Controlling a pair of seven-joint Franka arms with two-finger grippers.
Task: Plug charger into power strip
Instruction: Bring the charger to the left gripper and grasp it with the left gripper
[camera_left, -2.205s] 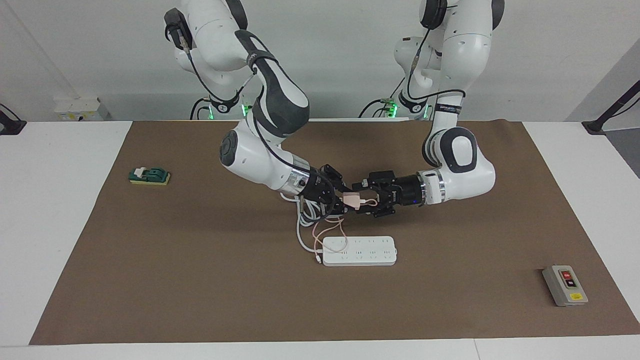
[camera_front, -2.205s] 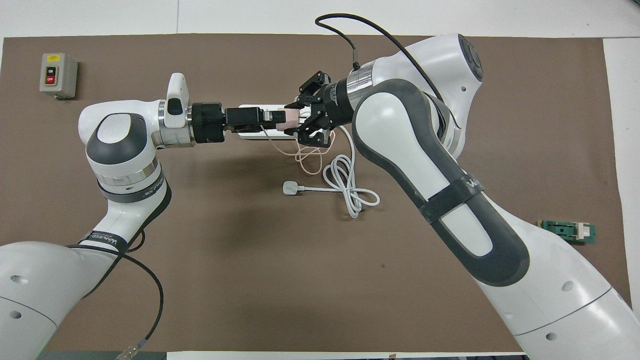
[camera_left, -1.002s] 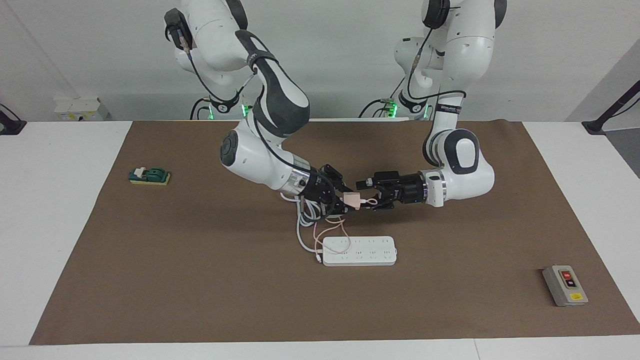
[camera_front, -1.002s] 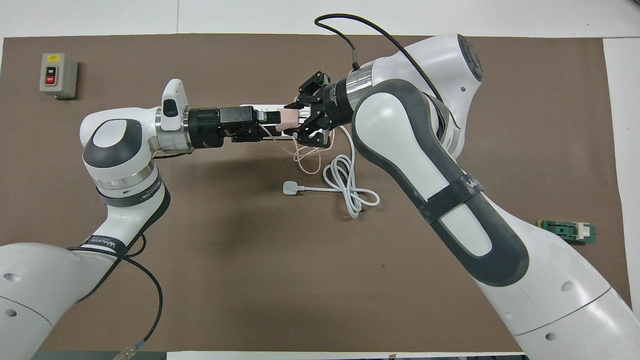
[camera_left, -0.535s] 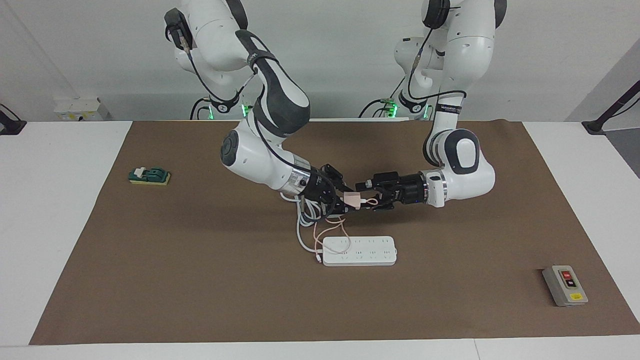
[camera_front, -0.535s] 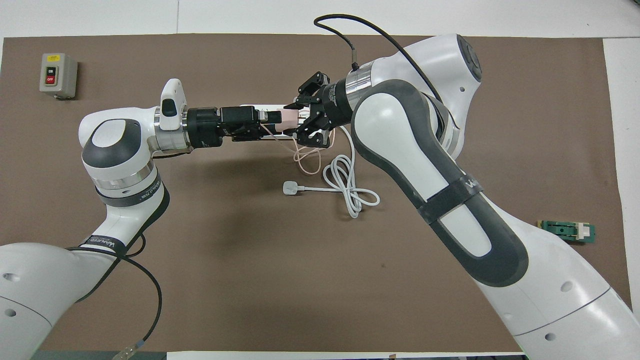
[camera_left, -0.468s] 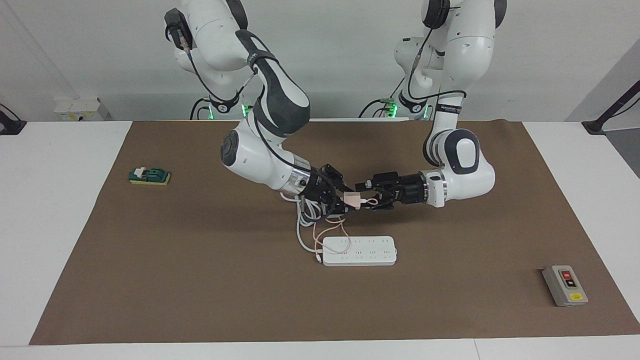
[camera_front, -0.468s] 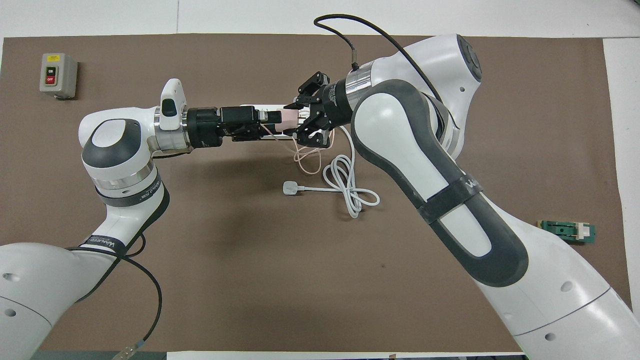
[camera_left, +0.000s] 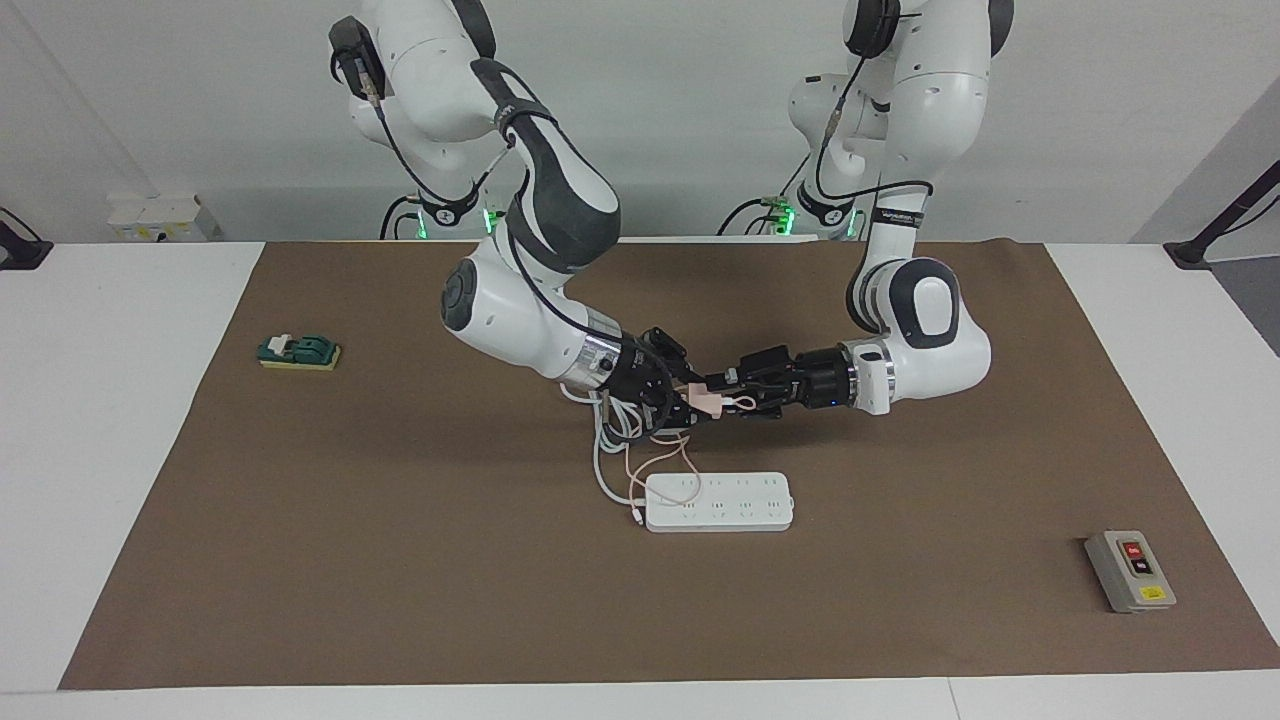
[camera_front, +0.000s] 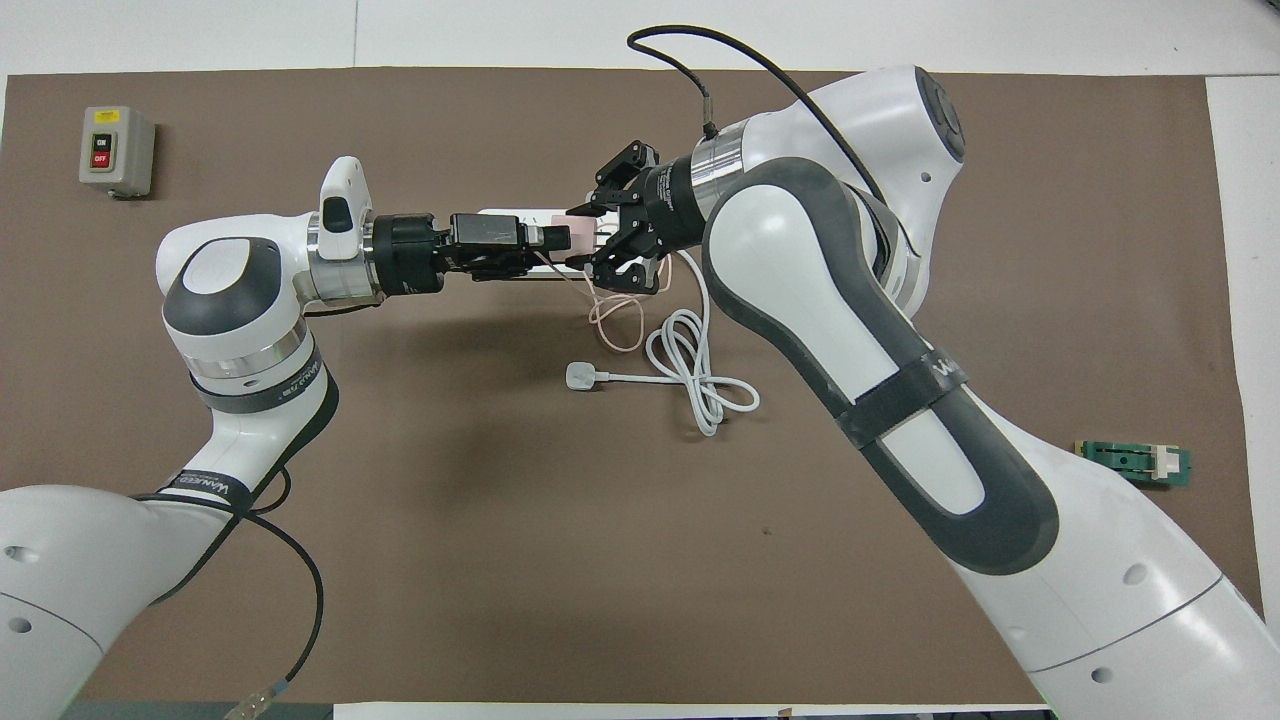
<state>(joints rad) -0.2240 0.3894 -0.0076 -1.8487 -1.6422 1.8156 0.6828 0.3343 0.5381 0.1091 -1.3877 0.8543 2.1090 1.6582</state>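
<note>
The small pale-pink charger (camera_left: 707, 400) (camera_front: 578, 236) hangs in the air over the mat, between the two grippers. My right gripper (camera_left: 693, 402) (camera_front: 594, 238) is shut on one end of it. From the left arm's end, my left gripper (camera_left: 718, 397) (camera_front: 560, 240) is closing its fingers on the charger's other end. A thin pink cable (camera_left: 662, 462) (camera_front: 616, 318) droops from the charger to the mat. The white power strip (camera_left: 718, 502) lies flat on the mat, farther from the robots; in the overhead view the grippers cover most of the power strip (camera_front: 500, 213).
A white plug (camera_front: 580, 376) with a thick coiled cord (camera_front: 692, 372) lies on the mat nearer the robots than the strip. A grey button box (camera_left: 1130, 571) (camera_front: 116, 150) sits toward the left arm's end. A green block (camera_left: 298, 351) (camera_front: 1135, 463) lies toward the right arm's end.
My left gripper has moved in onto the charger and its fingers have narrowed from wide open to about half open, still closing. The right gripper has kept its hold, almost still.
</note>
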